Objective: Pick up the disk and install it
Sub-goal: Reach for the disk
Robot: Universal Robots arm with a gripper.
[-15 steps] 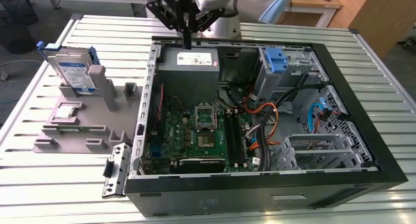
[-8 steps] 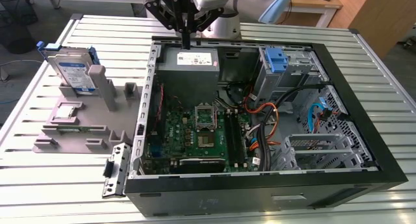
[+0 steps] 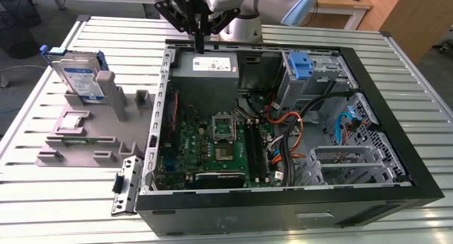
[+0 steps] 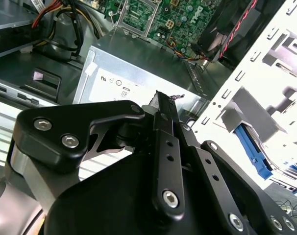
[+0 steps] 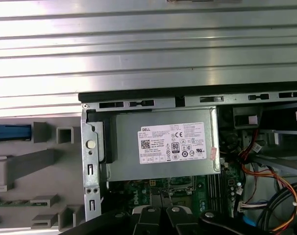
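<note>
Disk (image 3: 79,78) upright in fixture (image 3: 71,143), ~9 o'clock of gripper (image 3: 200,48) in exterior view; gripper clenched, empty, over PSU (image 3: 207,68).

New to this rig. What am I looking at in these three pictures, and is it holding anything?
One robot arm with a claw. The exterior view is a camera off the arm; both wrist views come from cameras riding on the arm, looking past the claw. On the slatted metal table lies an open computer case, and at the exterior view's left a grey holder with the disk standing upright in it. The claw is shut, holds nothing, and hovers over the grey power-supply box inside the case.
</note>
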